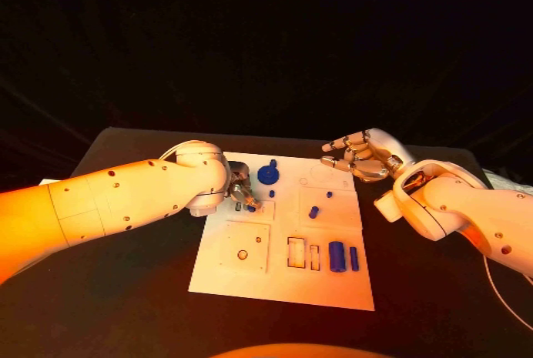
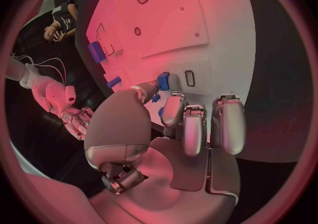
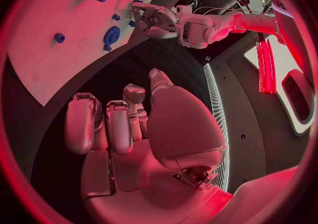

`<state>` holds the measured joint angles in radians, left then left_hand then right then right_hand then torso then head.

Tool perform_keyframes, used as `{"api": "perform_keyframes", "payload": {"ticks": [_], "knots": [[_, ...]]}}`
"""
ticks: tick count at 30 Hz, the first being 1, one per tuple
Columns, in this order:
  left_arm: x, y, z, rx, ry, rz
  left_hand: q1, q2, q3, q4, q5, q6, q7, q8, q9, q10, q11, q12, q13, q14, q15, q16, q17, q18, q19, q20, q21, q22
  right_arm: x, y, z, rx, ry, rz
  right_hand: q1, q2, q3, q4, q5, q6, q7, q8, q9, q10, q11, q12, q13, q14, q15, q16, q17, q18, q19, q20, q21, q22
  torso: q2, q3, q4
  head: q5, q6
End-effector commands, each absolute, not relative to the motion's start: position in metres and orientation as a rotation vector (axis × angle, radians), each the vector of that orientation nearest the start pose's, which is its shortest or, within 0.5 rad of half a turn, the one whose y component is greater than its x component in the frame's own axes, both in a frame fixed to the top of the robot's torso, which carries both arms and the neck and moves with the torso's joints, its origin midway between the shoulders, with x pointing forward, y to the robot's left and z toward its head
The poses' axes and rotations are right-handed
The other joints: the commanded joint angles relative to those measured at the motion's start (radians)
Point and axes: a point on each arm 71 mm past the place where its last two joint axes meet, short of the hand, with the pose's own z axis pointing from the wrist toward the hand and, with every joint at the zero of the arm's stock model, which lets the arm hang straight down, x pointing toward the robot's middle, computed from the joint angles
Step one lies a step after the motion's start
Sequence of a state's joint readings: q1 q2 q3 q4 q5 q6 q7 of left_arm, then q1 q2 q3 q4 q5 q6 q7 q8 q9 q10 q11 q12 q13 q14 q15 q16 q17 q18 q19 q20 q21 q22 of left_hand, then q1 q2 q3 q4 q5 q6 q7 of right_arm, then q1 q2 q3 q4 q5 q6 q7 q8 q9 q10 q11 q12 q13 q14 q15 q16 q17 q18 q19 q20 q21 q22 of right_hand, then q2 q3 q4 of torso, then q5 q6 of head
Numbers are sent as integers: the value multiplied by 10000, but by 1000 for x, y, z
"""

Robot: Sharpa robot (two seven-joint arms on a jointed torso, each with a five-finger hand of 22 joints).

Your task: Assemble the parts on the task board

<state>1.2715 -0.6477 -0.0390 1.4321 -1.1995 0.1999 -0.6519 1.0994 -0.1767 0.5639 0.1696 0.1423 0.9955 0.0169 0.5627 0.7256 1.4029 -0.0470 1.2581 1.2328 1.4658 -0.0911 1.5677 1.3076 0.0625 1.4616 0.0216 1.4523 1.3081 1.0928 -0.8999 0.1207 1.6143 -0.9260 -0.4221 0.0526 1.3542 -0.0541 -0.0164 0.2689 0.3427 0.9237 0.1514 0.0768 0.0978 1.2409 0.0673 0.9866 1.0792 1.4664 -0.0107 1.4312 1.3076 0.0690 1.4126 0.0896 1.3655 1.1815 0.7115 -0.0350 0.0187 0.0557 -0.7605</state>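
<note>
**A:** On the white board in the middle of the bench, which hand is doing the work?

**B:** The left hand. It is sitting low at the board's left edge, and its fingertips are a little above the board. A small blue part is lying right at the tips, just past them. I am thinking the fingers are pinching it, but I cannot tell for sure.

**A:** Which way is that part lying?

**B:** It is pointing away from the hand, the same way the fingers are pointing. A small slot is sitting just beside it. My guess is the part is going in there, so the hand is needing only a tiny move sideways.

**A:** And the right hand?

**B:** It is hanging over the board's far right corner. Its fingers are bent in a bit but apart, and it is holding nothing.

**A:** What else is on the board?

**B:** A round blue piece is sitting near the left hand. Two long blue parts are lying side by side near the front, well apart from both hands.

**A:** So who is nearer?

**B:** The left hand, by a lot.
</note>
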Motion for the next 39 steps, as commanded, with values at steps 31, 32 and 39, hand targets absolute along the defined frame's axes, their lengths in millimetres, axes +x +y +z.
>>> {"api": "perform_keyframes", "payload": {"ticks": [31, 32, 39], "knots": [[506, 158, -201, -64, 23063, -2341, -1195, 222, -3138, 1171, -127, 349, -34, -3, 97, 147, -36, 74, 73, 1050, -99, 30, 2632, -233, 246, -94, 92, 1047, 472, -210, -161, 3808, 15511, 10635, -34, 42, -111, 1, -89, 73, 20, 11, 19, -74, -32, -23, -51, 609, -48, -70, 746, 88, -7, -33, -86, -38, -19, -20, 13, 0, -11], [505, 159, -200, -97, 23038, -2357, -1189, 248, -3225, 1175, -126, 355, -36, -1, 102, 149, -38, 78, 79, 1050, -101, 30, 2632, -233, 245, -95, 89, 1046, 472, -210, -161, 3809, 15512, 10633, -34, 42, -111, 1, -89, 73, 20, 11, 19, -74, -32, -23, -51, 609, -48, -70, 746, 88, -7, -33, -86, -38, -18, -19, 12, 0, -8], [503, 162, -194, -561, 22718, -2758, -1212, 407, -3835, 1198, -129, 371, -47, 3, 131, 153, -48, 74, 81, 1050, -113, 30, 2632, -231, 245, -105, 76, 1051, 472, -210, -161, 3814, 15522, 10626, -34, 42, -111, 1, -89, 73, 20, 11, 19, -74, -32, -23, -51, 609, -48, -70, 746, 88, -7, -33, -86, -38, -20, -20, 17, 2, -8]]}}
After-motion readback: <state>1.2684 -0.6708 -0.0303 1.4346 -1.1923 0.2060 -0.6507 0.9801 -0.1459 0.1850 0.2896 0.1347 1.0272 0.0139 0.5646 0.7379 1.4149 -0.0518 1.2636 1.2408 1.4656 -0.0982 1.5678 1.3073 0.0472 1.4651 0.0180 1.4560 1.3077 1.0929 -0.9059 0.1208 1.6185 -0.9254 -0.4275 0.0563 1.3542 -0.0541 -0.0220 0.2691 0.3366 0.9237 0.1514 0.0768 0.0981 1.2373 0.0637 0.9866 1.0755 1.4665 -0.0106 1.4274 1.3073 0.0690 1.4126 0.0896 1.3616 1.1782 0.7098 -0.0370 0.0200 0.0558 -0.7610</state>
